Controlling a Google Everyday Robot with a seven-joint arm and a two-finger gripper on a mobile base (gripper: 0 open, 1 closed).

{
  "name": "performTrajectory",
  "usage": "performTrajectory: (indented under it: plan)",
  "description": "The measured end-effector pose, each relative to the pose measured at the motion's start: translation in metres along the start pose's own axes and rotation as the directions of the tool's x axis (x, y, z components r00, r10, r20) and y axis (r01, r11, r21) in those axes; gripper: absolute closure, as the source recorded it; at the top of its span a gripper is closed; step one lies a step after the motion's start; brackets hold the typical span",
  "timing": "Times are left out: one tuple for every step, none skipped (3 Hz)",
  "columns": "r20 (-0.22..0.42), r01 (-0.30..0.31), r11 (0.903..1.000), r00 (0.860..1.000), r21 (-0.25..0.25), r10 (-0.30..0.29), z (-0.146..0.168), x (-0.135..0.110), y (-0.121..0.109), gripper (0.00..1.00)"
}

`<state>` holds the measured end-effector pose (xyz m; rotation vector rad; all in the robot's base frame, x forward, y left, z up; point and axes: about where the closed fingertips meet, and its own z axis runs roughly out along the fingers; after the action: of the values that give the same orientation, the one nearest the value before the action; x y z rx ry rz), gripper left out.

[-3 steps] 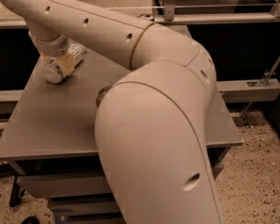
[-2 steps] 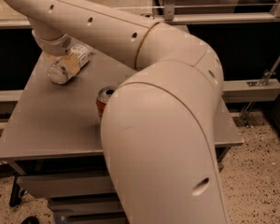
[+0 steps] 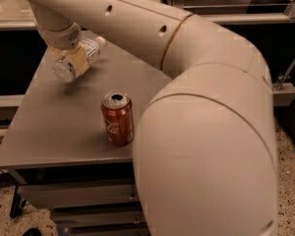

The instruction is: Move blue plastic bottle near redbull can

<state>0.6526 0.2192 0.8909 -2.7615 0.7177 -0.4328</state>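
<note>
- Nearest us, the arm [image 3: 206, 146] bulks over the front right corner of the desk [image 3: 49, 127] and hides the whole right side, so we cannot tell what stands there.
- A red can [image 3: 117, 118] stands upright close to the front edge, at the right of the part we can see, beside the arm.
- Farther back, toward the far left corner, the gripper [image 3: 74, 65] is clamped on the bottle [image 3: 92, 49], with one tan pad [image 3: 79, 63] crossing the bottle's middle.
- The bottle sits tilted in that grip, cap toward the far edge and base toward the left edge. The shadow under it suggests it is lifted off the surface, and we judge this is for carrying rather than sliding.
- The redbull can is not in view, and we suppose the arm covers it on the right.
- Bare desk lies between the bottle and the red can and along the left edge. We judge a path behind the red can, away from the front edge, gives the safest room.
</note>
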Motion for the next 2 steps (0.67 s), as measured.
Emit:
performTrajectory:
  plan:
    - [0.004, -0.023, 0.9996, 1.000, 0.019, 0.023, -0.032, -0.001, 0.019, 1.00]
    - [-0.009, -0.081, 0.9966, 0.997, 0.018, 0.081, -0.066, 0.005, 0.056, 1.00]
